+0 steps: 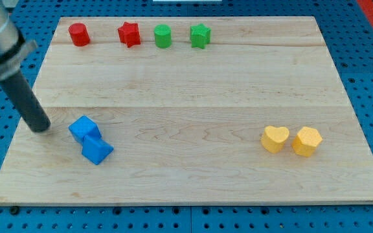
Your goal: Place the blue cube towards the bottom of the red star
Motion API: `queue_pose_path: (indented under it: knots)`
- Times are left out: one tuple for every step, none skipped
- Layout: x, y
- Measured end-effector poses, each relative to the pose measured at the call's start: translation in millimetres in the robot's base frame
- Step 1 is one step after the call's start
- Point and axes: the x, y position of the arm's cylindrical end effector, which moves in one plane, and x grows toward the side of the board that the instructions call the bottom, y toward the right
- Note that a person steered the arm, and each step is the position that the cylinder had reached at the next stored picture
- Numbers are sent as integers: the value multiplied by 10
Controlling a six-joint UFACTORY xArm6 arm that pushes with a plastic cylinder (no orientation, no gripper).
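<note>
- Wooden board point(193, 97): the one bearing surface; all blocks lie on it, on a blue pegboard table point(368, 71).
- Row along the view's top, left to right: red cylinder point(79, 34), red star point(129, 34), green cylinder point(163, 35), green star point(200, 36); each apart from the next.
- Blue cube point(83, 129): lower left of the board, well apart from the red star, touching a second blue block point(96, 149) just below it; that block's shape is hard to make out.
- Yellow heart point(275, 138) and yellow hexagon-like block point(307, 141): lower right, just beside each other.
- My tip point(41, 128): on the board just left of the blue cube, not touching it.
- Jaws: none fitted; the rod holds nothing.
- Arm upper part: cut off at the view's top-left corner.
</note>
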Motion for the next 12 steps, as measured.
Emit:
queue_pose_path:
  knots:
    - [300,411]
    - [-132,555]
    - [-756,553]
    - [-1058,626]
    - [-1058,683]
    - [-646,589]
    - [-544,964]
    - [-917,1204]
    - [-1398,1070]
    - [-1142,1174]
    - [-1207,668]
    - [-1437,102]
